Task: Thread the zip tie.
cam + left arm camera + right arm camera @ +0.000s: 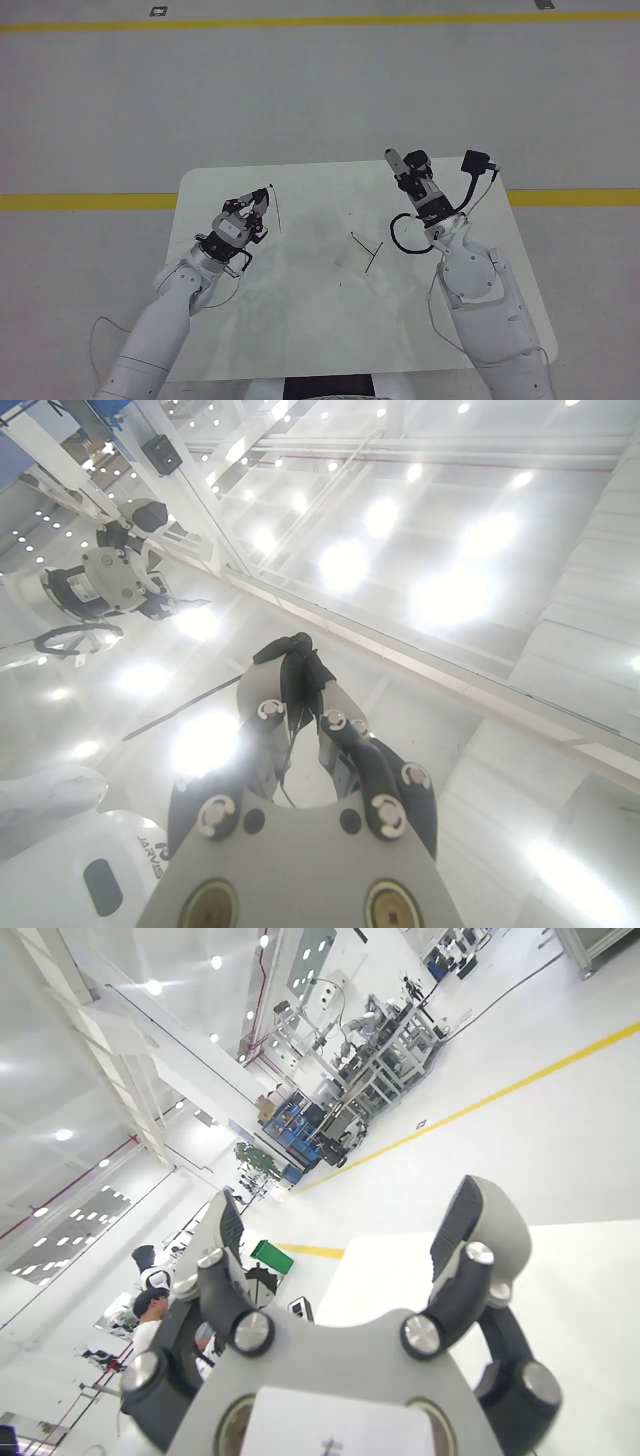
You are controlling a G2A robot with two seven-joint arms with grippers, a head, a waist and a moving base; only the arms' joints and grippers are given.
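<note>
Left gripper was pinched shut on a thin black zip tie. Right gripper was wide open near the far edge of the white table.

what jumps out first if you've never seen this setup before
The eye goes first to the left tool, shut on a thin black zip tie that sticks out over the white table on the robot's left side. Opposite it, the right tool stands open and empty over the table's far right part. Two loose ties lie close together on the table between the arms.
</note>
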